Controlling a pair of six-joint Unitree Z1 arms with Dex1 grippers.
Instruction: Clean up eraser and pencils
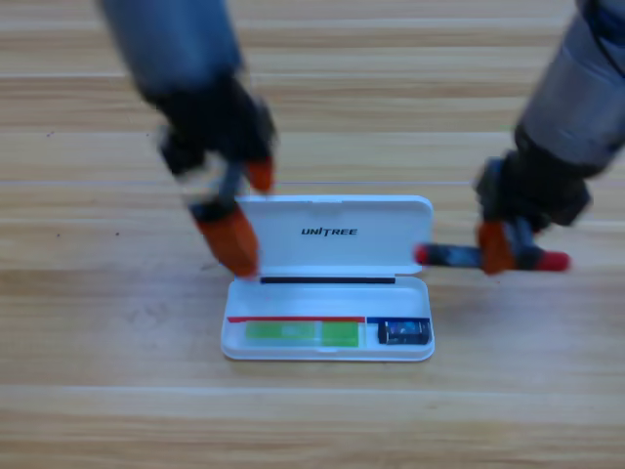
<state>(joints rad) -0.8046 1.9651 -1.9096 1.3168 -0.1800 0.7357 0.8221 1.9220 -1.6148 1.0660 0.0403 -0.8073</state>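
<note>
Red-and-black pencil (491,258) in right pincer (500,246).

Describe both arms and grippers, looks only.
Both arms are grey, rounded tube-like links ending in bulky black gripper housings. The left gripper has two orange jaws, one long and tapered, one showing shorter. The right gripper shows one orange jaw below its black body. No markings can be made out, but a thin black cable shows on the right arm.

The open white case (327,337) sits mid-table, its raised lid (337,234) walling off the back. The left gripper (237,210) crowds the lid's left corner; the right gripper (500,244), clamping the red-and-black pencil (449,256), blocks the right. Bare table (312,420) lies in front.
</note>
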